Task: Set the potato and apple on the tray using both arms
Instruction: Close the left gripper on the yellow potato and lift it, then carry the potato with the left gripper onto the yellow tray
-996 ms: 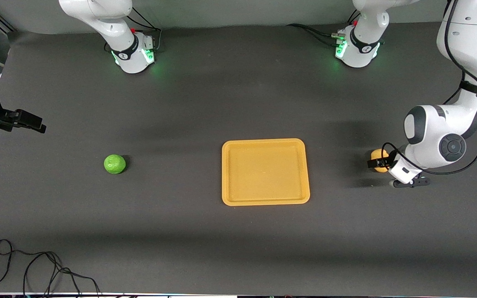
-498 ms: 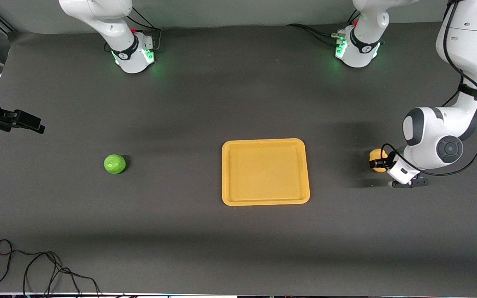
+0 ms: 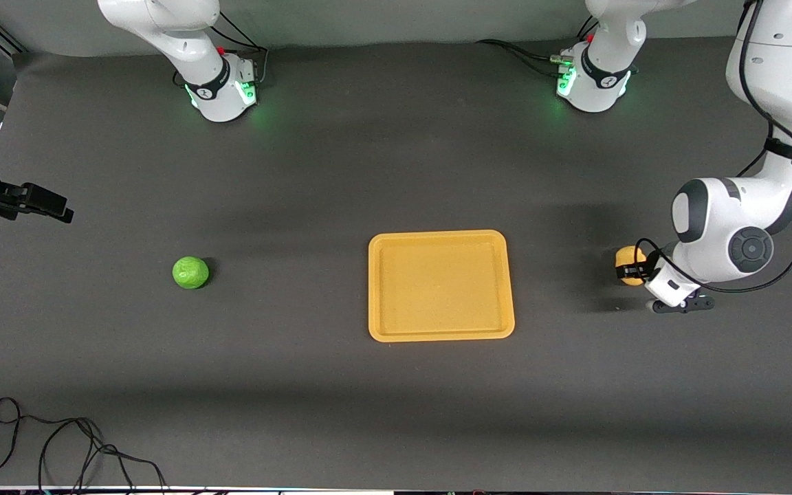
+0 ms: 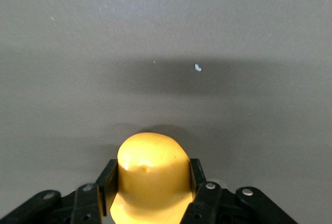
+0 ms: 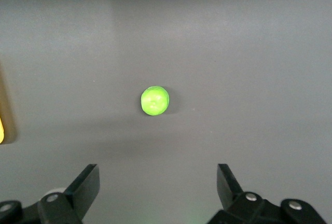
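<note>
Front and wrist views of a two-arm pick-and-place. The left gripper (image 3: pixel 631 269) is low at the left arm's end of the counter (image 3: pixel 368 412), its jaws closed on the potato (image 3: pixel 628 265); in the left wrist view the potato (image 4: pixel 152 175) sits between the two black fingers (image 4: pixel 106 185), pinched across its narrow waist, its rounded end protruding past the tips. Whether the potato rests on the counter or is just lifted cannot be told.

The tray (image 3: pixel 441 335) lies flat near the counter's middle, with nothing in it. The apple (image 3: pixel 190 272) rests on the counter toward the right arm's end, well apart from the tray. The right gripper (image 3: pixel 49 203) hangs over the counter's edge at that end, jaws spread wide; its wrist view shows the apple (image 5: pixel 155 100) centred between them at a distance.

Handling, as judged:
- Potato: smooth, hard and plastic-looking, probably light and hollow. A glossy, lumpy skin may slip or twist in the jaws, so the present hold across the waist suits it.
- Apple: round, equally smooth, liable to roll if nudged. Best taken from above across its widest girth, jaws square to either side.
- Tray: a low rim only, so either fruit may roll once released and should be set down gently, away from the edge.
</note>
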{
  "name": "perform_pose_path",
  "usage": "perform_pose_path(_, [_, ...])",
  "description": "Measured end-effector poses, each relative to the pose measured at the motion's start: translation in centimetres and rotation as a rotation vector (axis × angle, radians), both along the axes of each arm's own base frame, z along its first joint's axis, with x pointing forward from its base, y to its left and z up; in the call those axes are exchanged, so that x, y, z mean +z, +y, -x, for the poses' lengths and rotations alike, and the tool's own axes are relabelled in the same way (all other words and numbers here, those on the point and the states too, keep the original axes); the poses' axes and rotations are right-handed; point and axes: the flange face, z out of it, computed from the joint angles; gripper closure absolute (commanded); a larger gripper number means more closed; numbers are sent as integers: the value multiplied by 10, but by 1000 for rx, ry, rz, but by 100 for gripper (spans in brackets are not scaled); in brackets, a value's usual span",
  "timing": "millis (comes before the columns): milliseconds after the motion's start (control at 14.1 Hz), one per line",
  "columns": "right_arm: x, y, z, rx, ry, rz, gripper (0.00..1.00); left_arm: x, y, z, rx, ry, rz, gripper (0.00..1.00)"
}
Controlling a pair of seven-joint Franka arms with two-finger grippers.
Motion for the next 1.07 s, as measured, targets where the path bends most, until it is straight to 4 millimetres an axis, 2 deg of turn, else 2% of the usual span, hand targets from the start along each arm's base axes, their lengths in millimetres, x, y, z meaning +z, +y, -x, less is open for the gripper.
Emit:
perform_pose_path(213, [0,0,0,0,-1,0,0,55,-4,-22,-11,-25,-6,64])
perform_pose_path(356, [1,0,0,0,-2,0,0,102,-24,-36,-41,-38,-2,64])
perform_pose_path(569, [1,0,0,0,-2,0,0,178,-80,-50,-80,-38,13,64])
perform_pose_path(711, [1,0,0,1,-2,0,0,213,-122,-52,-89,-60,28,64])
perform_pose_path(854, [1,1,0,1,-2,0,0,220,-170,-45,-72,-65,33,64])
perform_pose_path(1067, [1,1,0,3,-2,0,0,191,-246,-35,-35,-62,44,63])
